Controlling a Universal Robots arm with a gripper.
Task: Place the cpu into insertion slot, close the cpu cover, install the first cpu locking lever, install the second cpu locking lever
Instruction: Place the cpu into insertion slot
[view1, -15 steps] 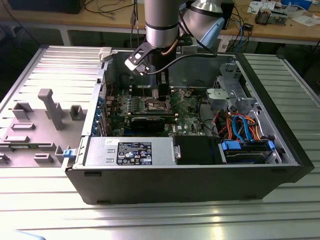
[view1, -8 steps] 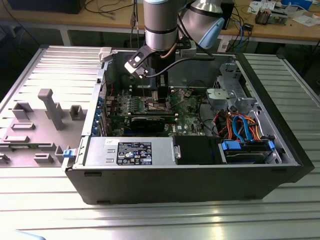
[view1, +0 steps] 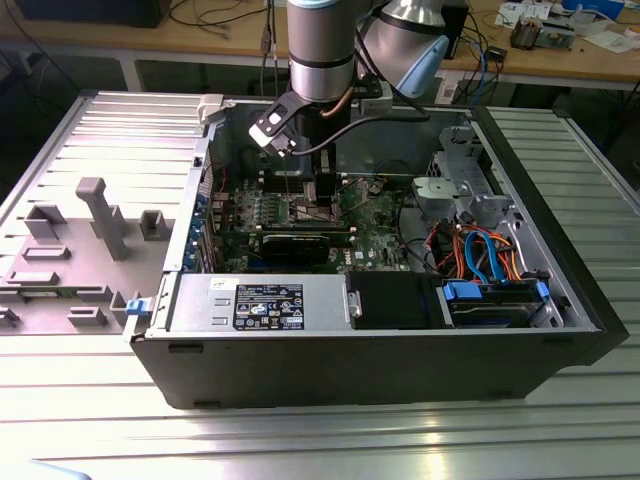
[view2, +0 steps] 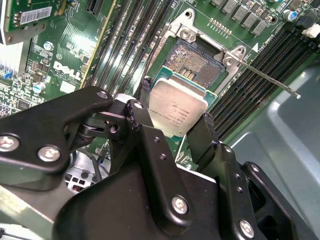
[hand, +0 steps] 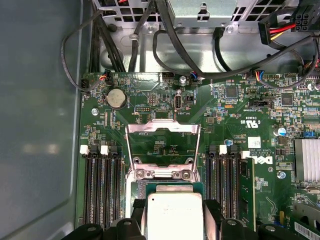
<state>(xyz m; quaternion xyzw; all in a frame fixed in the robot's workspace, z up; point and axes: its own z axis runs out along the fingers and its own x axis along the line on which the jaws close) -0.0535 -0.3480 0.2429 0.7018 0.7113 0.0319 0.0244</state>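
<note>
My gripper (view2: 175, 120) is shut on the cpu (view2: 177, 111), a square chip with a silvery top, held by two opposite edges between the black fingers (view2: 142, 120). The chip hangs over the near part of the insertion slot (view2: 196, 61), whose dark gold-speckled centre shows beyond it. I cannot tell whether chip and socket touch. In the first wrist view the cpu (hand: 172, 215) sits in the gripper (hand: 174, 222), and the cpu cover (hand: 162, 129) stands swung open past the socket. A thin locking lever (view2: 270, 80) sticks out sideways, unlatched. In the exterior view the gripper (view1: 320, 198) reaches down into the open computer case.
Long black memory slots (hand: 100, 190) flank the socket on both sides. Black cables (hand: 170, 45) hang by the case wall. The case wall (view2: 280, 150) is close beside the gripper. A power supply (view1: 260, 303) and drive bay (view1: 490, 300) line the front; a grey fixture tray (view1: 80, 250) lies at the exterior view's left.
</note>
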